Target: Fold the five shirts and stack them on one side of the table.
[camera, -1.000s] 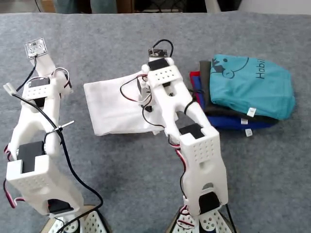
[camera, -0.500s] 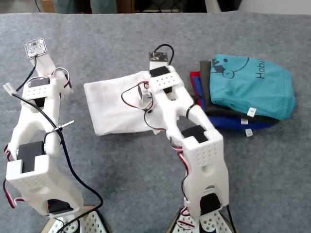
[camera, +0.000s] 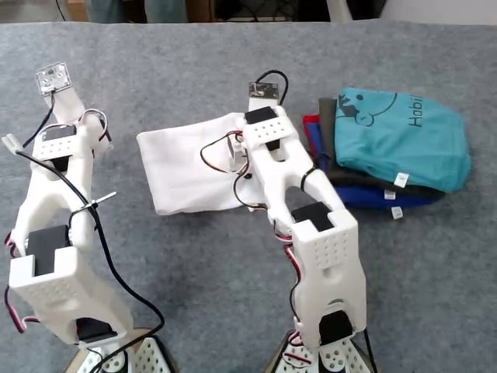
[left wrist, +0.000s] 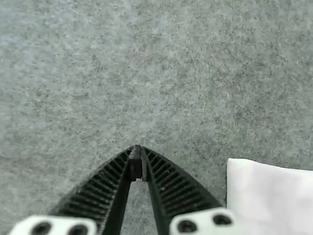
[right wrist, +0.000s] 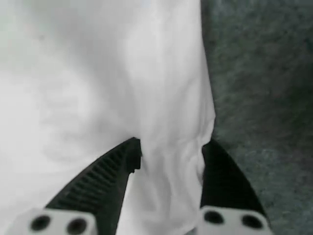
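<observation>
Table: a grey felt-covered table (camera: 194,295) seen from above, with two white arms rising from its near edge.
Right arm: the right arm (camera: 326,256) stands right of centre and stretches away over the right-hand edge of the white shirt.
Right gripper: the right gripper (right wrist: 171,156) has its black ribbed jaws partly apart, pinching a raised fold at the shirt's edge, with bare felt just beside it.
White shirt: the white shirt (camera: 182,167) lies folded into a rough rectangle in the middle of the table, slightly skewed, its right side under the right arm.
Stack: the stack of folded shirts sits on the table's right side, just beside the right arm's wrist. A teal shirt (camera: 404,136) is on top, with a dark shirt (camera: 329,144), a red shirt (camera: 311,124) and a blue shirt (camera: 373,196) showing at the edges beneath.
Left arm: the left arm (camera: 54,194) runs up the table's left side, well apart from the stack.
Left gripper: the left gripper (left wrist: 136,164) has its jaws pressed together and holds nothing. It hangs over bare felt, with a corner of the white shirt near it and not touching.
</observation>
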`<state>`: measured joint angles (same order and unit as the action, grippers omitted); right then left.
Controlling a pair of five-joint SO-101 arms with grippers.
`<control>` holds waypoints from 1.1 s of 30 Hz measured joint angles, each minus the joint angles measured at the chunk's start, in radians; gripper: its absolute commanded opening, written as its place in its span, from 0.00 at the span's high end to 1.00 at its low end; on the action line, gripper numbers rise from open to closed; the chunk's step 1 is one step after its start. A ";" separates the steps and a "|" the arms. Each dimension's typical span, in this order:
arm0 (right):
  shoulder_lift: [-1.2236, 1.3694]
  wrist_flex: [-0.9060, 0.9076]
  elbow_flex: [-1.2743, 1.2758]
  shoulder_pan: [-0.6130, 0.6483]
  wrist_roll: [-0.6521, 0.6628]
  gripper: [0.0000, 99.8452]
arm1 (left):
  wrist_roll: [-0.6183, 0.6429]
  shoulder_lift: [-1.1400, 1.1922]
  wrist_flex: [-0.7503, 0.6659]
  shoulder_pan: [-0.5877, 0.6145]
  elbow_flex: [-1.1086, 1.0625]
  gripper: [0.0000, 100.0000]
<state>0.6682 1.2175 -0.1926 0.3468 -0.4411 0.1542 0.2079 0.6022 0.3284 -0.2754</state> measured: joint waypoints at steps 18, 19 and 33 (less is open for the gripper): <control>0.026 0.140 -0.213 0.026 -0.003 0.99 | 0.000 0.000 0.000 0.005 0.000 0.97; 0.026 0.149 -0.238 0.026 -0.003 0.99 | 0.000 0.000 0.000 0.005 0.000 0.97; 0.032 0.264 -0.482 0.025 0.046 0.99 | 0.000 0.000 0.000 0.005 0.000 0.97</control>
<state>0.7004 1.4814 -0.6743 0.3713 -0.3951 0.1542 0.2079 0.6022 0.3330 -0.2754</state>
